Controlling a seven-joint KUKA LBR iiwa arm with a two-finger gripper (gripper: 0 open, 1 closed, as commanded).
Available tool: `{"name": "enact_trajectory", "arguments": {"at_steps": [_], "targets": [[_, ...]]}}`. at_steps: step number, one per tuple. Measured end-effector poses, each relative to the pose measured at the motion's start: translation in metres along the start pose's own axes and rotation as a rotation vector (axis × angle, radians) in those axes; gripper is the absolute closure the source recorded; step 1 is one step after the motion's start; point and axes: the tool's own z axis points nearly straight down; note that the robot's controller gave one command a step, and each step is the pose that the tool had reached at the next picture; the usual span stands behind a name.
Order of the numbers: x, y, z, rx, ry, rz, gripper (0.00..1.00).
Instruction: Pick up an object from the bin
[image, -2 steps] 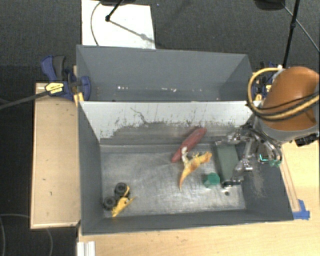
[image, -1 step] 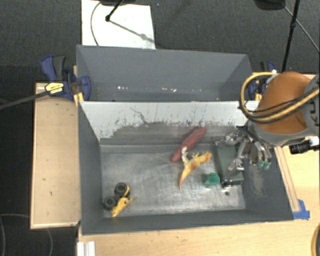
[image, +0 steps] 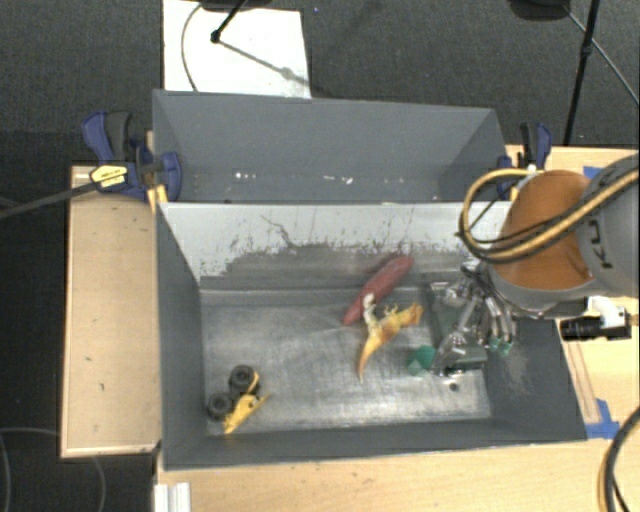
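My gripper is low over the right part of the bin floor, tilted, with its tip near the floor. A small green thing lies right beside its tip on the left; whether the two touch I cannot tell. A yellow toy dinosaur lies just left of that, with its tail pointing toward the front. Behind the dinosaur a dark red, sausage-shaped thing rests slantwise at the foot of the back wall.
A small yellow toy with black wheels lies in the front left corner of the bin. The arm with its orange cover and cables comes in over the bin's right wall.
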Motion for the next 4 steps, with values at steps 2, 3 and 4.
{"name": "enact_trajectory", "arguments": {"at_steps": [2, 3, 4], "targets": [[-0.029, 0.015, 0.036, 0.001, 0.002, 0.059, 1.00], [-0.020, 0.009, -0.062, 0.001, 0.000, -0.009, 1.00], [-0.020, 0.009, -0.062, 0.001, 0.000, -0.009, 1.00]]}}
